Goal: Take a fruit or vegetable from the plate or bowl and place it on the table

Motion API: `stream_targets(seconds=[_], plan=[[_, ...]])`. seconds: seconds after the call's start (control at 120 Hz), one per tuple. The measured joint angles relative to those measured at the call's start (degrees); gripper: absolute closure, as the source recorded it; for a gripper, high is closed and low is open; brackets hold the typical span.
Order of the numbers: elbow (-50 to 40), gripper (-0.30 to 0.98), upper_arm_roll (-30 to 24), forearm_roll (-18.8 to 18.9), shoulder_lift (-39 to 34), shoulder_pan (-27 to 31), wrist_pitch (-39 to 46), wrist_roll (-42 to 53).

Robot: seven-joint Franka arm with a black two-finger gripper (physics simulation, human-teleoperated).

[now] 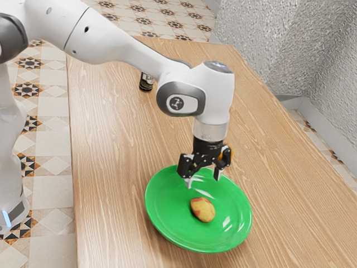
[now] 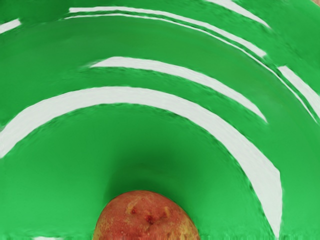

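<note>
A light-brown wooden table [image 1: 111,167] carries a round, glossy green plate [image 1: 167,223]. Beyond the plate in the exterior view, well apart, is a partly hidden dark bottle with a label [image 1: 146,82]; nearer its far rim shows a mostly hidden, orange rounded thing [image 1: 227,152].

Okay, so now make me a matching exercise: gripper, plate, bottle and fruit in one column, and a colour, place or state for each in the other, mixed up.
1. gripper
2. plate
3. bottle
4. fruit

A. mottled red and yellow
B. on the table, beyond the plate in the exterior view
C. green
D. open

Pairs: 1-D, 2-C, 3-B, 4-A
</note>
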Motion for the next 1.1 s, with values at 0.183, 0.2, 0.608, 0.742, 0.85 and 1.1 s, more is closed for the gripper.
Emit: stream_targets(seconds=[0.183, 0.2, 0.608, 0.742, 0.85, 1.1], plan=[[-1.3, 0.0, -1.1, 0.1, -0.2, -1.3, 0.1, -2.1], [-1.4, 0.0, -1.2, 0.1, -0.1, -1.4, 0.1, -2.3], [-1.5, 0.0, -2.8, 0.1, 1.1, -1.7, 0.2, -5.1], [-1.5, 0.0, -2.8, 0.2, 1.6, -1.0, 0.2, -5.3], [-1.1, 0.0, -2.7, 1.4, 2.3, -0.3, 0.2, -5.0], [0.9, 0.0, -2.7, 3.0, 4.9, 0.5, 0.2, -4.4]])
